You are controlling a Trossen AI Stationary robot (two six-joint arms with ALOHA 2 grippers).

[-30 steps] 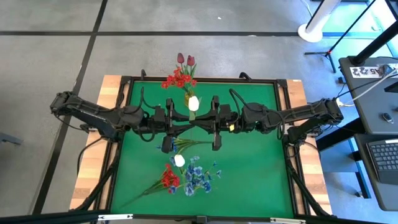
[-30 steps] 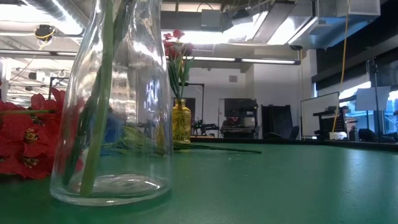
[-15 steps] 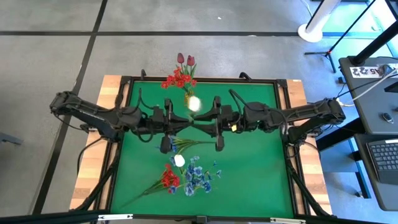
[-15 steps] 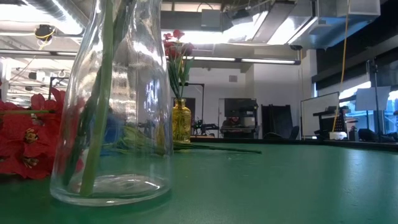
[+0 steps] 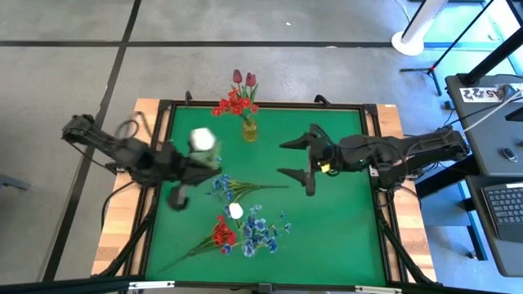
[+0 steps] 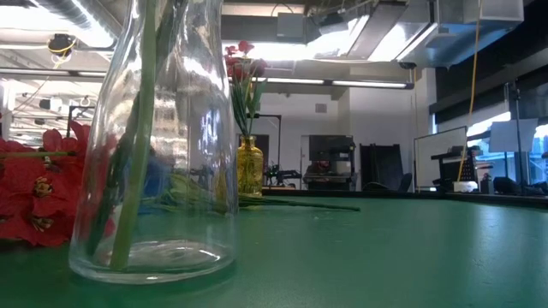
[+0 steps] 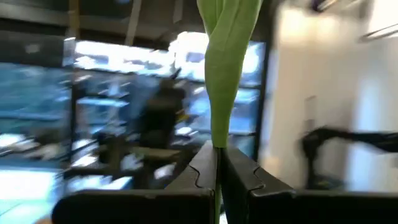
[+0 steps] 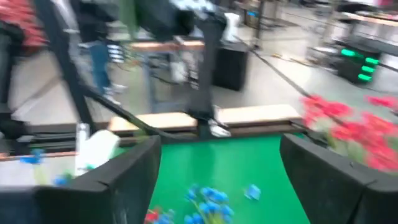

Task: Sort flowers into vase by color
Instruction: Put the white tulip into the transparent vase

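Observation:
My left gripper (image 5: pixel 204 162) stands over the table's left half, shut on the green stem of a white tulip, whose bud (image 5: pixel 202 139) is off the table. My right gripper (image 5: pixel 282 158) hangs open right of the middle, with nothing between its fingers. A yellow vase (image 5: pixel 249 129) at the far edge holds red clusters and dark pink buds. A clear glass vase (image 6: pixel 158 137) with a green stem inside stands near the front. Red (image 5: pixel 223 235) and blue flowers (image 5: pixel 260 235) and a white bud (image 5: pixel 235 211) are near the front edge. My left gripper pinches the white tulip's green stem or leaf (image 7: pixel 217 134) between its two fingers. The green part rises straight out past the fingertips. The arm reaches in from the table's left. The flower is lifted clear of the table.
Long green stems (image 5: pixel 249 189) lie across the middle of the green mat. A black frame (image 5: pixel 372 147) rims the table. Beyond the far edge the low view shows a room with desks and screens.
Both grippers stood together at the table's middle around the white tulip. My left gripper has swung toward the table's left edge and carried the tulip off with it. My right gripper has drawn back toward the right edge without the flower.

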